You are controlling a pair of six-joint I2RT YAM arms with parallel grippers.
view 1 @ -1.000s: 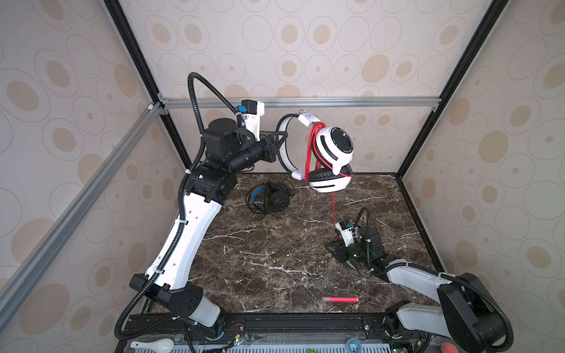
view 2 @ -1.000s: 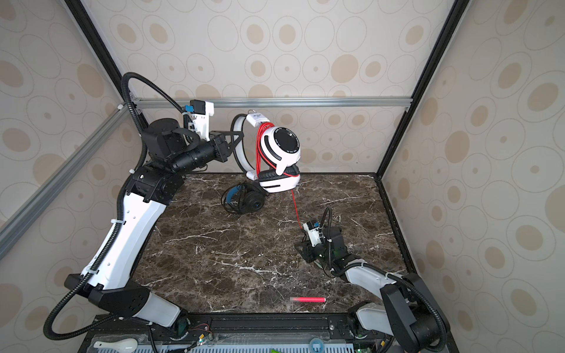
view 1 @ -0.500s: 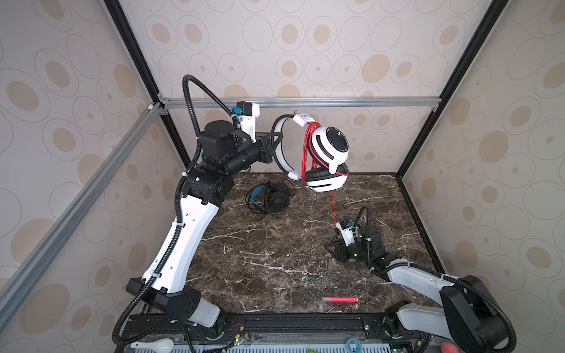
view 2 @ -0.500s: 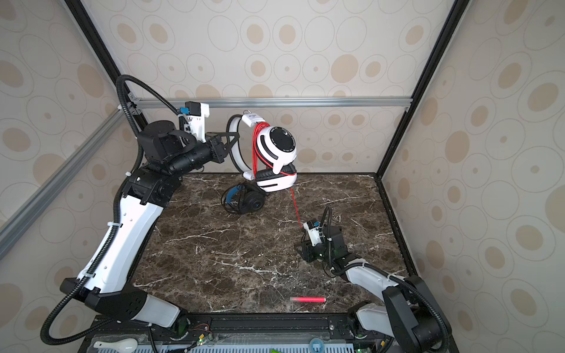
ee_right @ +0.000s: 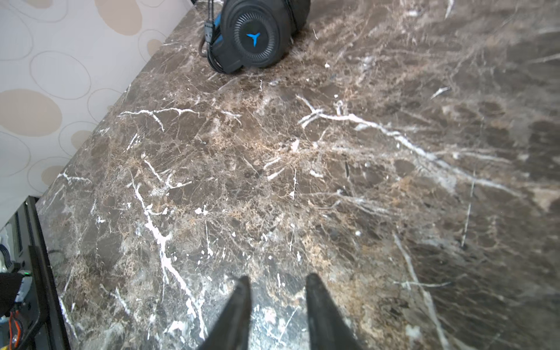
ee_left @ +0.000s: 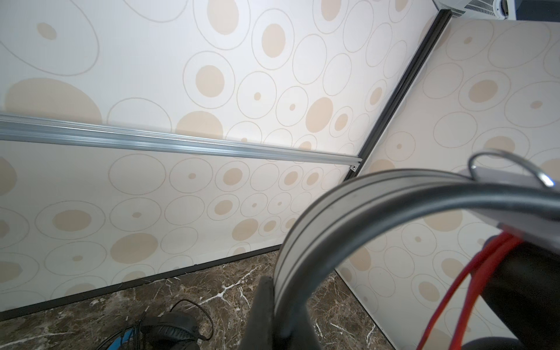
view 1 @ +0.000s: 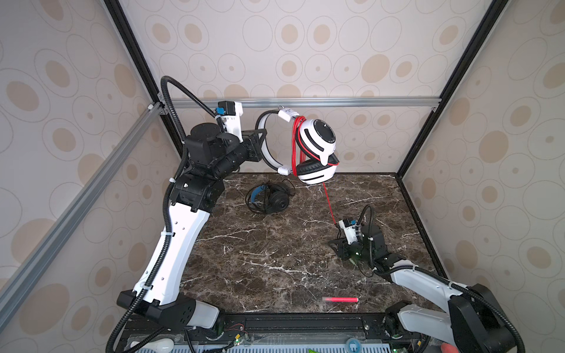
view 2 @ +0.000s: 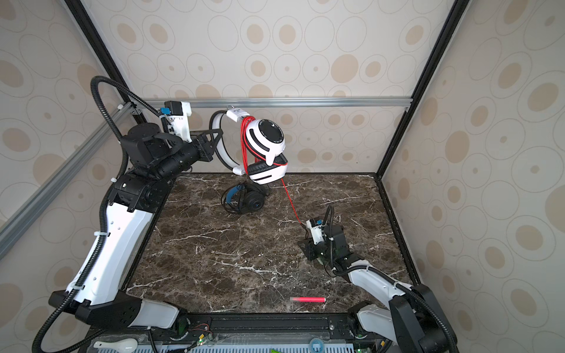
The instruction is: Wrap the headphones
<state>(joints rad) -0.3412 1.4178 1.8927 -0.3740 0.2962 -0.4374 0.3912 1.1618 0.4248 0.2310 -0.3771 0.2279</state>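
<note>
**Both top views and wrist views.** I have the left hand (view 1: 260, 143) raised high over the far edge of the dark marble bench (view 1: 260, 259), left of its middle. It is pressed together on the headband of the white over-ear headset (view 1: 316, 143) with black-striped cups. In the left wrist view a dark finger (ee_left: 263, 306) lies against the band's edge. The headset hangs in the air, clear of the bench.

The thin red cable (view 1: 296, 143) is looped several times around the folded cups. One strand runs straight down and ends just beside the right arm's wrist; I cannot tell whether it touches.

The right hand (ee_right: 277, 280) sits low over the bench right of its middle. Its fingers are spread, with bare marble between them, pinching nothing.

The black over-ear headset (view 1: 272, 198) with blue headband accents lies on the bench near the far edge, its black cable gathered about it. A slim pink-red stick (view 1: 340, 299) lies near the front edge.
</note>
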